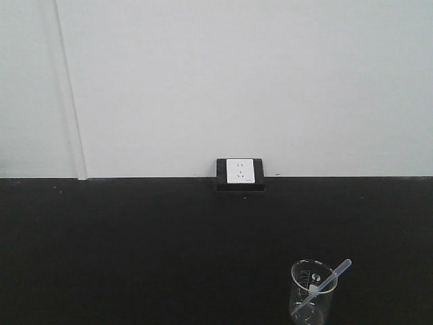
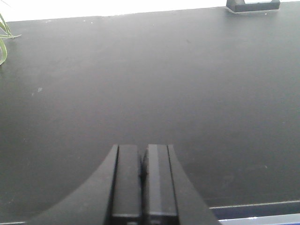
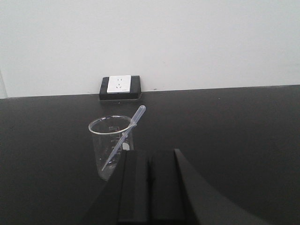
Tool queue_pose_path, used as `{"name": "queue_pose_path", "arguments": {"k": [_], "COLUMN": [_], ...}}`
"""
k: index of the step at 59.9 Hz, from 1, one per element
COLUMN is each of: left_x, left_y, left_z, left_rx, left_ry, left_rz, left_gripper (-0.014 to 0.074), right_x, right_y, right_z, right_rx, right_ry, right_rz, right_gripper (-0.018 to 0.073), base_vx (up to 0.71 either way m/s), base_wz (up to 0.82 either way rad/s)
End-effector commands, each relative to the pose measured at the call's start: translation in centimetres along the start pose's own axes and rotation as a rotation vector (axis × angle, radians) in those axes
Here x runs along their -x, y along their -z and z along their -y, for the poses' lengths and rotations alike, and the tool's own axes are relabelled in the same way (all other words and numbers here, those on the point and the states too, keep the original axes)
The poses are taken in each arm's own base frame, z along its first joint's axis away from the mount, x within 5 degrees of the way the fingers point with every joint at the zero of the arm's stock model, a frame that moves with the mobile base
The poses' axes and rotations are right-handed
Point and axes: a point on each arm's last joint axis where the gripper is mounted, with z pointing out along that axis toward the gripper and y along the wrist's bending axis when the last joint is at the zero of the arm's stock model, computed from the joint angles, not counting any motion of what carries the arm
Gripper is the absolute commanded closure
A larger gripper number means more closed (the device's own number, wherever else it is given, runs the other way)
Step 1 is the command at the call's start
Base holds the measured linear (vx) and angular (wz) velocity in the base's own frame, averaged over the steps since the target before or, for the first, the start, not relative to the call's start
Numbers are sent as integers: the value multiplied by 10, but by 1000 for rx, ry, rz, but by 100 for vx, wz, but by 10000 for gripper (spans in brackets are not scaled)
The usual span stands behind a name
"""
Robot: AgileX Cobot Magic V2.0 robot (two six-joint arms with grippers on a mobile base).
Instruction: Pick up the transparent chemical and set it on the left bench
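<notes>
In the right wrist view, the right gripper [image 3: 149,157] is seen nearest, its two flat black fingers [image 3: 135,187] pressed together with only a thin seam between them; nothing is held and nothing is touched by them. The left gripper [image 2: 143,151] is likewise seen closed in the left wrist view, its dark fingers [image 2: 126,183] meeting along a narrow line, empty, above a bare stretch of the matte black worktop [image 2: 140,84]. Just beyond the right gripper's tips and slightly to their left, a clear graduated glass beaker [image 3: 99,150] is stood upright on the worktop. White printed scale marks are carried on its wall, but they are too small to be read. The slim translucent whitish plastic dropper tube [image 3: 131,125] is placed inside this beaker, tilted, its lower end near the glass bottom and its upper part rested against the rim, above which it projects to the right. No label can be made out on the tube. In the front view the same beaker and tube are found at the lower right. Farther back, where the worktop meets the plain white wall [image 3: 187,42], a white wall socket [image 3: 118,84] set in a black block is seen; no writing is legible on it. A few thin green leaves [image 2: 3,44] are caught at the left edge of the left wrist view.
</notes>
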Motion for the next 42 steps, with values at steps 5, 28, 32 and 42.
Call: {"name": "queue_pose_path", "arguments": {"k": [5,28,32,42], "left_x": [3,3,3,3], "left_y": [1,1,1,1], "left_z": [0,0,0,0], "left_rx": [2,2,2,2], "left_ry": [9,9,9,9], "left_rz": [81,81,81,81], "left_gripper": [600,600,600,600], "right_x": [7,73,97,141], "right_y": [1,7,3,-31], "right_z": [0,-4,-5,-7], "right_rx": [4,9,2,-2], "right_ry": [3,37,91,126], "right_rz": [97,282,288,295], "right_gripper": [566,566,566,566], "base_vx": [0,0,0,0], "base_wz": [0,0,0,0]}}
